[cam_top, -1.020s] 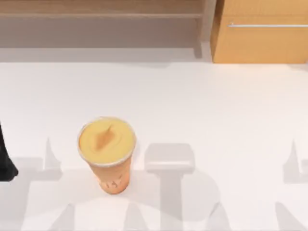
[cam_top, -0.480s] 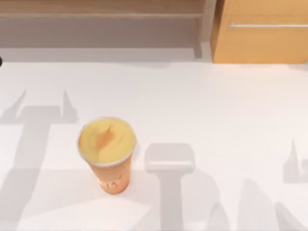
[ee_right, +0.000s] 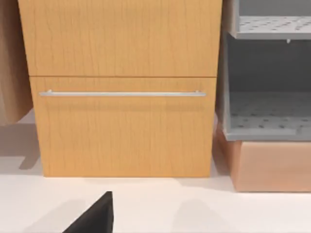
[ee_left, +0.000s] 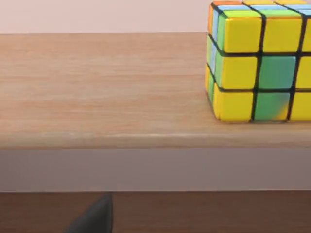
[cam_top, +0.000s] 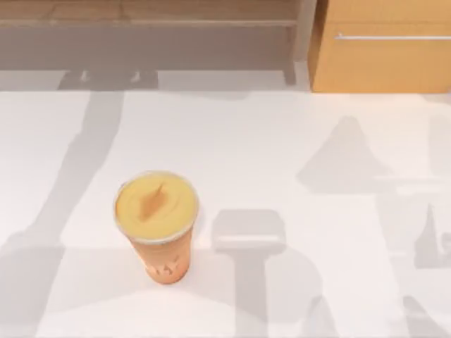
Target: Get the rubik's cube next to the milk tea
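Note:
The milk tea stands upright on the white table, left of centre and toward the front; its flat yellow-orange lid faces up. The rubik's cube rests on a light wooden shelf, with yellow and green squares facing the left wrist camera. It sits close ahead of that camera, off to one side. A dark bit of my left gripper shows below the shelf's front edge, apart from the cube. A dark bit of my right gripper hangs over the white table in front of a cabinet.
A wooden cabinet with a silver drawer handle stands at the table's back right. Beside it is a grey perforated rack on a wooden block. A long low wooden shelf unit runs along the back left. Arm shadows cross the table.
My left arm, at the top view's left edge one second ago, has left that view. Its shadow has swung toward the back shelf. The milk tea has not moved.

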